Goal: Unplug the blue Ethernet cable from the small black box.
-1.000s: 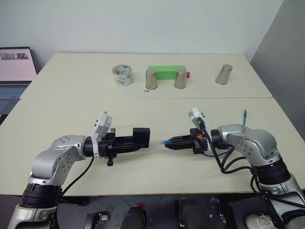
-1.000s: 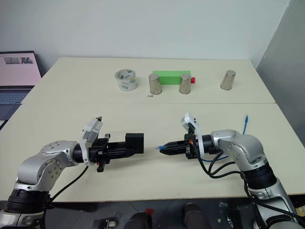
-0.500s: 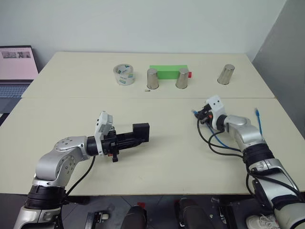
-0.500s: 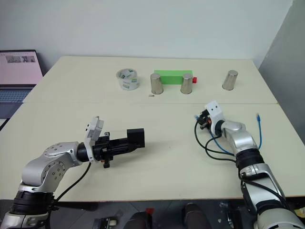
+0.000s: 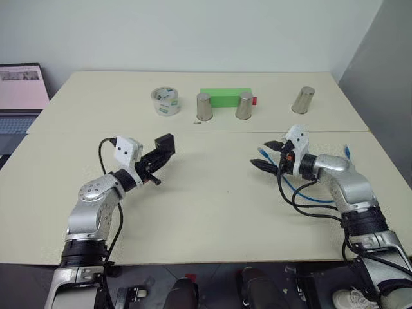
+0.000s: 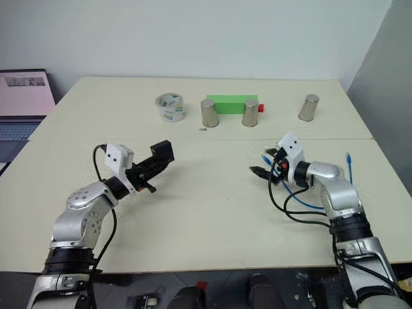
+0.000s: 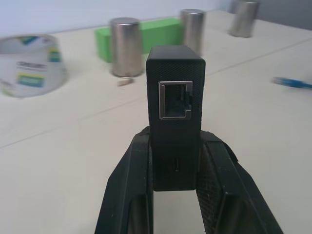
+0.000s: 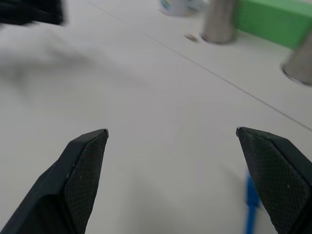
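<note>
Small black box [image 7: 175, 122]: matte, upright between fingers of left gripper [image 7: 171, 195], metal-rimmed port vacant, facing back toward claw. Left claw pinching box above table [image 5: 212, 212].
Blue Ethernet cable [image 5: 309, 193]: thin, bright blue, unplugged; 1 plug [image 5: 260, 152] just beside right gripper [image 5: 267, 157], cord looping on table under right forearm.
Right claw spread wide, nothing between fingers.
Beyond both claws: tape roll [image 5: 165, 102], 3 metal cups [image 5: 205, 107], green block [image 5: 224, 96]. Laptop [image 5: 19, 96] beyond table's left edge.
</note>
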You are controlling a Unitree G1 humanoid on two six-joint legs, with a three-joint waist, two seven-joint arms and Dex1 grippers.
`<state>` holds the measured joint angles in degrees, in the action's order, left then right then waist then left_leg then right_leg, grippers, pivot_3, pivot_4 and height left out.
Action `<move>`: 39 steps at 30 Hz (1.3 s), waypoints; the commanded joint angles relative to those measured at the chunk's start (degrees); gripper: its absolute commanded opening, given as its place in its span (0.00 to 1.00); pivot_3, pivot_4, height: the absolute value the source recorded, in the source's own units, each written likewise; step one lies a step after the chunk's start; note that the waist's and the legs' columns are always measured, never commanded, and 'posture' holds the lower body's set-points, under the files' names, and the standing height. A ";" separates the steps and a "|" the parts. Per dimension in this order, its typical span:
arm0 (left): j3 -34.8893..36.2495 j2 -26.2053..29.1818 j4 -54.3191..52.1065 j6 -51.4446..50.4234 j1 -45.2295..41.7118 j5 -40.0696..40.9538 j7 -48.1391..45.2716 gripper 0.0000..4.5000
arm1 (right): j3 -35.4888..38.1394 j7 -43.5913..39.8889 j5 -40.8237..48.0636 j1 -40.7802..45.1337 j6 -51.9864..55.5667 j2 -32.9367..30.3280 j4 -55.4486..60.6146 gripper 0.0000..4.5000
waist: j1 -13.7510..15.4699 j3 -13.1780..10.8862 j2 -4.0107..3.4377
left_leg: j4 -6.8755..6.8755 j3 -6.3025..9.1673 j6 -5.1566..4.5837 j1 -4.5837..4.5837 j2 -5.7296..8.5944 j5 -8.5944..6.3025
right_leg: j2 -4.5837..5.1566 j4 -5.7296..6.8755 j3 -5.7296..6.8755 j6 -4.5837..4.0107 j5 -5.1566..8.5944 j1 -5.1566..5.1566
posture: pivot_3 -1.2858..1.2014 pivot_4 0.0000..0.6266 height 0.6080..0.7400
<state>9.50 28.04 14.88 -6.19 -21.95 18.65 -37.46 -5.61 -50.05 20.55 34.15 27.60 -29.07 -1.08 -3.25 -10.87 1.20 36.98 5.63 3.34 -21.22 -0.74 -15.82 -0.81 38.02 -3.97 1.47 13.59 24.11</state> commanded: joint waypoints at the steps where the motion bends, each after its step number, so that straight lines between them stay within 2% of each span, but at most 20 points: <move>1: 3.33 -1.48 7.10 8.96 -2.28 -2.95 5.78 0.17 | -2.47 0.05 1.09 -0.03 2.45 1.11 9.27 0.97 | 0.14 0.01 0.01 | 0.00 0.02 0.00 0.00 0.00 0.00 | 0.00 0.00 0.02 0.01 0.01 -0.01 | 0.52 0.24 1.00; 8: 4.70 -4.65 22.66 17.37 -5.78 -4.73 10.27 0.17 | -8.22 0.32 -1.57 -0.24 3.05 3.00 12.52 0.97 | 0.52 0.01 0.02 | 0.07 0.05 0.00 -0.03 0.05 0.00 | 0.02 -0.02 0.04 0.13 -0.01 -0.03 | 0.52 0.24 1.00; 10: 5.23 -5.28 26.70 17.95 -6.68 -4.81 11.75 0.33 | -9.18 0.03 -2.59 -0.69 2.54 2.65 12.40 0.98 | 0.89 0.02 0.04 | 0.08 0.07 0.01 -0.05 0.07 0.01 | 0.04 -0.02 0.07 0.07 -0.05 -0.03 | 0.52 0.24 1.00; 11: 5.43 -5.43 28.11 18.16 -6.97 -4.67 11.84 0.35 | -9.41 -0.07 -2.83 -0.81 2.44 2.48 12.43 0.98 | 0.99 0.03 0.05 | 0.08 0.08 0.01 -0.07 0.07 0.01 | 0.04 -0.03 0.09 0.07 -0.06 -0.02 | 0.52 0.24 1.00; 12: 5.30 -5.34 29.01 18.46 -7.08 -4.85 11.72 0.41 | -9.43 -0.08 -2.89 -0.85 2.45 2.44 12.45 0.98 | 1.11 0.03 0.05 | 0.07 0.09 0.01 -0.07 0.07 0.01 | 0.05 -0.04 0.09 0.07 -0.06 -0.03 | 0.52 0.24 1.00; 18: 5.91 -5.78 28.86 19.10 -4.43 -3.88 10.07 0.68 | -9.28 0.11 -3.88 -1.67 2.35 2.34 12.83 0.98 | 1.18 0.04 0.03 | 0.06 0.07 0.01 0.06 0.06 0.01 | 0.04 0.03 0.09 0.10 -0.04 -0.07 | 0.52 0.24 1.00; 25: 5.33 -4.70 12.34 9.54 7.02 -3.05 11.12 0.99 | -8.87 0.83 -4.35 -3.63 2.87 1.56 14.77 0.98 | -0.05 0.09 -0.03 | -0.01 -0.09 0.01 0.23 0.03 0.00 | 0.07 0.04 -0.05 0.12 -0.03 -0.14 | 0.52 0.24 1.00; 28: 5.22 -2.14 1.03 1.89 13.04 -2.41 10.50 0.99 | -7.63 1.34 -4.47 -5.24 2.93 0.32 15.56 0.98 | -0.39 0.09 -0.03 | -0.02 -0.11 0.00 0.25 0.00 0.00 | 0.07 0.05 -0.06 0.13 -0.02 -0.13 | 0.52 0.24 1.00; 31: 4.52 4.49 -10.27 -4.81 19.27 -3.08 6.42 0.99 | -4.36 2.14 -3.49 -8.25 3.61 -1.90 16.07 0.98 | -0.45 0.10 0.00 | -0.02 -0.11 0.00 0.25 -0.03 0.00 | 0.04 0.03 -0.06 0.32 0.10 -0.13 | 0.52 0.24 1.00; 33: 5.90 9.54 -15.86 -9.48 21.97 -0.55 2.22 0.99 | -1.42 2.15 -2.70 -10.31 3.93 -3.98 16.31 0.98 | -0.36 0.09 -0.01 | -0.03 -0.11 0.00 0.25 -0.04 0.00 | 0.02 0.03 -0.06 0.28 0.13 -0.13 | 0.52 0.24 1.00; 39: 10.86 19.09 -20.32 -15.04 21.65 4.39 -5.35 0.99 | 5.94 -0.76 0.22 -13.97 5.82 -11.05 16.29 0.98 | 0.23 0.02 -0.01 | 0.02 -0.03 0.00 0.21 0.00 0.00 | -0.01 0.04 0.02 0.24 0.16 -0.15 | 0.52 0.24 1.00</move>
<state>17.82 45.33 -3.08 -20.09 0.98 21.03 -40.77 -2.63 -49.79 19.30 20.56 33.19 -38.58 13.41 -3.02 -10.85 1.20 36.99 5.58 3.33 -20.98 -0.73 -15.83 -0.82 38.06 -3.97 1.65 13.79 23.95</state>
